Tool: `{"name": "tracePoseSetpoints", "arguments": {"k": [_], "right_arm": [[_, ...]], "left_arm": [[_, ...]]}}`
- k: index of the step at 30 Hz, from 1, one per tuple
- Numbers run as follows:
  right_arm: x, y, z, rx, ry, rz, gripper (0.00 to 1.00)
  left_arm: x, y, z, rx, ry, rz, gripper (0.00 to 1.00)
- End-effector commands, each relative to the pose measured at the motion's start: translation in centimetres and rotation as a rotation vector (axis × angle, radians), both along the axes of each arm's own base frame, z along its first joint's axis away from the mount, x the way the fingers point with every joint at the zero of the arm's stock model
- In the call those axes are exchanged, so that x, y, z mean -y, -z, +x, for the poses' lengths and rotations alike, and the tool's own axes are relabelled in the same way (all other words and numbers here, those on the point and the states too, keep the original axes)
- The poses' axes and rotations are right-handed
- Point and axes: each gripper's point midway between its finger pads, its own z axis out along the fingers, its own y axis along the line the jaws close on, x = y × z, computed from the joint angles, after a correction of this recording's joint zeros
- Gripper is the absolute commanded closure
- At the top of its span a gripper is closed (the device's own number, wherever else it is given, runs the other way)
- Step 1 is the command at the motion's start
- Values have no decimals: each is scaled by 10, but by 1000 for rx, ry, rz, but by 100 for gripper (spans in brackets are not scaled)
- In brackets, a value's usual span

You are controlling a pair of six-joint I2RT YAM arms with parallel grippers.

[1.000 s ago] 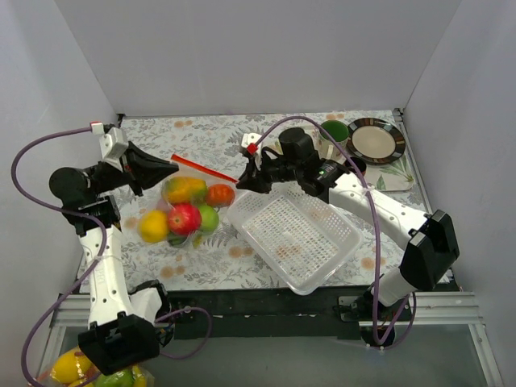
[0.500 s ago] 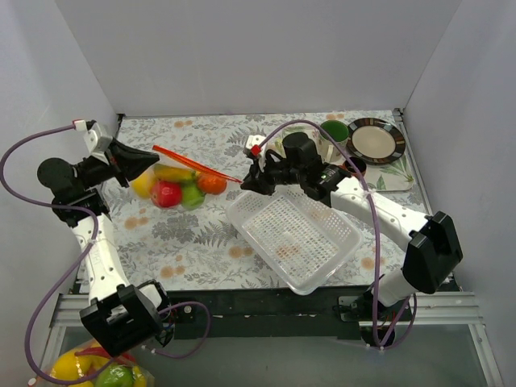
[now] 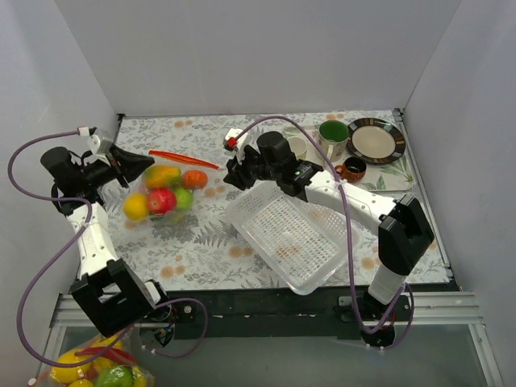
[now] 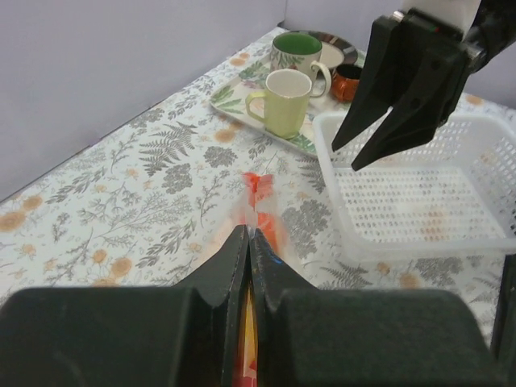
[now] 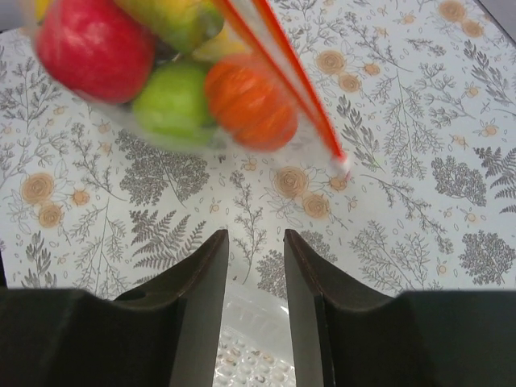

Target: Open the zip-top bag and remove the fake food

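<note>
- Red zip strip is running along the mouth of the zip-top bag, slanting from the left gripper towards the middle of the top view.
- The left gripper is pinching the strip's left end. In its wrist view the black fingers are pressing together on the red band, with no gap showing.
- The bag is hanging below the strip in the left-centre of the top view. Whether its underside is touching the flowered tablecloth cannot be told.
- The fake food is sitting inside the bag: yellow, red, green and orange pieces, bunched together.
- The right gripper is hovering just right of the strip's free end, its fingers standing apart and gripping nothing. In its own view the strip tip is lying above the gap, not between the fingers.
- A small red-and-white tag is sitting on the right arm's cable; any marking on it is too small to read.
- The white perforated basket is lying right of the bag, its near corner overhanging the table's front edge.
- A tray with cups and a plate is occupying the upper right corner.
- Bare cloth is showing below the bag and between bag and basket.
</note>
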Motion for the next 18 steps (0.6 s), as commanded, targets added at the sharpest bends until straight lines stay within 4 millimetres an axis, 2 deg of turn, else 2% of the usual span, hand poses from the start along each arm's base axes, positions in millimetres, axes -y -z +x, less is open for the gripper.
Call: {"name": "tracePoseSetpoints", "arguments": {"k": [1, 2, 3, 4, 6, 8, 10, 11, 13, 17, 18], "right_arm": [[10, -36, -1, 100, 102, 71, 57], [11, -38, -2, 110, 111, 80, 55], [11, -43, -9, 114, 111, 96, 55], [11, -40, -12, 115, 113, 94, 54], [5, -45, -20, 124, 104, 104, 53], [-1, -46, -20, 126, 119, 105, 53], [-7, -45, -20, 112, 127, 102, 53], [-11, -52, -18, 99, 135, 118, 53], [-17, -40, -15, 70, 138, 99, 53], [-31, -24, -11, -4, 136, 96, 53], [-36, -27, -11, -9, 129, 106, 53]], "left_arm": [[9, 28, -21, 63, 6, 80, 100], [8, 34, -21, 66, -1, 99, 100], [4, 42, -18, 143, -9, 188, 100], [14, 60, -36, 26, 6, 145, 100], [18, 87, -51, -55, 53, 205, 100], [27, 113, -69, -217, 92, 207, 100], [26, 134, -82, -273, 107, 293, 100], [26, 139, -88, -271, 112, 322, 100], [29, 148, -103, -250, 115, 389, 100], [37, 149, -115, -215, 132, 439, 100], [39, 147, -115, -218, 139, 438, 100]]}}
